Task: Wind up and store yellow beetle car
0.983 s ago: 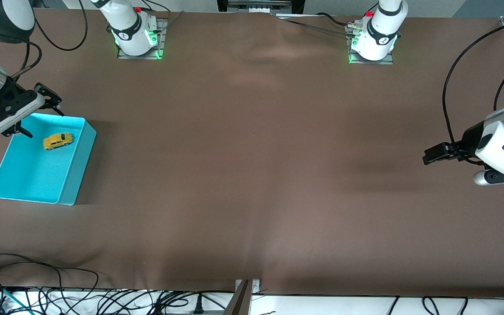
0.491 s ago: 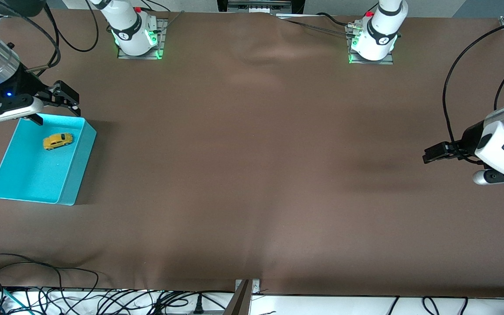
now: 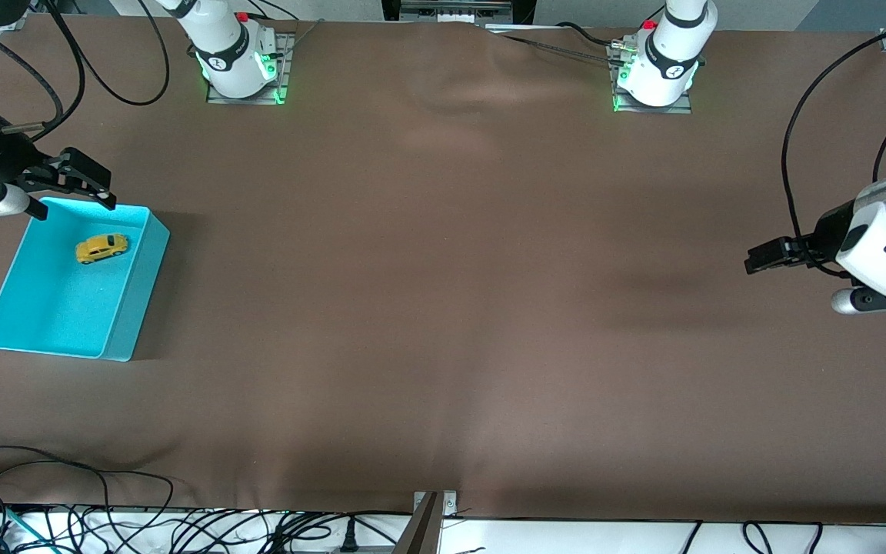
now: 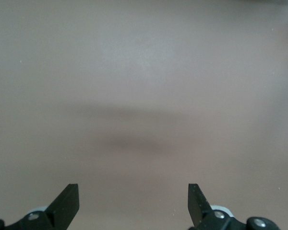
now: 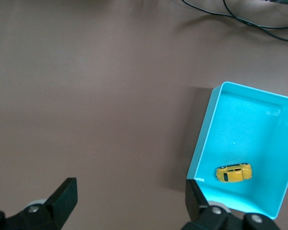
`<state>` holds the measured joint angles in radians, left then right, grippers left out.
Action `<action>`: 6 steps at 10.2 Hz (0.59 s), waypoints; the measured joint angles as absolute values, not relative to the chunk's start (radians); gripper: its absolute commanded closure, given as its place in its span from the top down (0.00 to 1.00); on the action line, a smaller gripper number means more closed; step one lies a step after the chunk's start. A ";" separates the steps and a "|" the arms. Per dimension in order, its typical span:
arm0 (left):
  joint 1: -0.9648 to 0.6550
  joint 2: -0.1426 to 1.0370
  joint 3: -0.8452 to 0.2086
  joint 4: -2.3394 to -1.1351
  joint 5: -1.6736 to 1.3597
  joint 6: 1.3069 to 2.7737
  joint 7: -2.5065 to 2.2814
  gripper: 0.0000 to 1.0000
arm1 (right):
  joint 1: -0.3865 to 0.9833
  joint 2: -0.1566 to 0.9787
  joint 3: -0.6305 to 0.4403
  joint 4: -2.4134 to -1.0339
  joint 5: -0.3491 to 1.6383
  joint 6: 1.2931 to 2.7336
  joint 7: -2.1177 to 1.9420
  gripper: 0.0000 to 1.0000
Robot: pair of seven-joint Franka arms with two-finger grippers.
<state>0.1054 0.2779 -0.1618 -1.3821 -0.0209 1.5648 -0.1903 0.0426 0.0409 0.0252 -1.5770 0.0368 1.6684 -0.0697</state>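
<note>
Over the farther rim of the teal bin (image 3: 139, 292), at the right arm's end of the table, the right gripper (image 3: 74, 191) hangs with its two dark fingers (image 5: 63, 199) spread wide and nothing between them. Over the last second it has pulled up and back from the bin: a second ago its fingertips stood high over the bin's farther corner, and now they hang higher still with the wrist drawn toward the table's edge. The right wrist view looks down from a height that takes in most of the bin.

Inside the bin, resting on its floor in the half farther from the front camera, sits the yellow beetle car (image 3: 101, 248). It stands on its wheels, clear of the walls, and has not shifted across the three front pictures. Nothing touches it.

Well apart from the bin, toward the other end of the table, the left gripper (image 3: 762, 256) waits over bare brown cloth (image 3: 443, 308), fingers (image 4: 67, 203) spread wide and empty. It has only drifted slightly.

Read together, these changes suggest the storing step is done: the car lies in the bin, released, and the arm that stood over it is retreating. Whether the winding took place cannot be told from these pictures. What seems left is for the right arm to finish drawing back, already well above the bin's rim.
</note>
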 measured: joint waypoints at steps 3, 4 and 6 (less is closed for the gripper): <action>0.105 0.247 -0.164 -1.396 -0.021 1.549 -0.190 1.00 | 0.051 0.041 0.025 -1.577 0.019 1.655 -0.046 1.00; 0.104 0.230 -0.165 -1.415 -0.021 1.547 -0.190 1.00 | 0.051 0.042 0.025 -1.577 0.009 1.655 -0.046 1.00; 0.104 0.179 -0.165 -1.473 -0.021 1.546 -0.190 1.00 | 0.052 0.042 0.024 -1.576 -0.010 1.655 -0.045 1.00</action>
